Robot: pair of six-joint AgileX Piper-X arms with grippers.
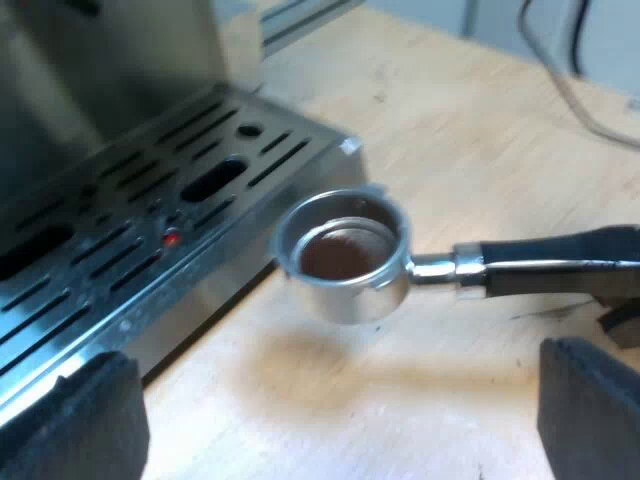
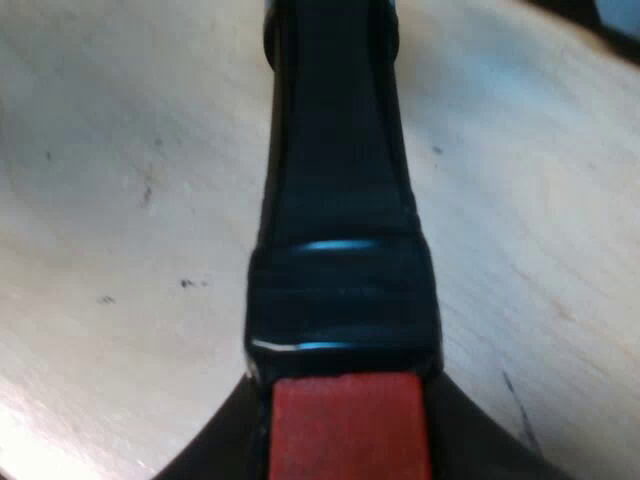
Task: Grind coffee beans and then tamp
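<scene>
Steel holder (image 1: 350,298), basket filled with brown grounds (image 1: 335,256), hangs level over the table (image 1: 450,120), just ahead of my released left tool (image 1: 335,410). My right tool (image 1: 615,290) clenches its handle (image 2: 335,180) near the red end (image 2: 345,430), presumably so the grounds lie flat for tamping.

Light: bright, even, from overhead.
Table (image 1: 470,110): pale and washed out at its far part.
Shadow: soft and wide, on the table under the holder (image 1: 343,257).
Glare: dull sheen on the tray (image 1: 120,290). Thin blue-white streaks across the handle (image 2: 340,245). Table burnt white near the red end (image 2: 345,425).
</scene>
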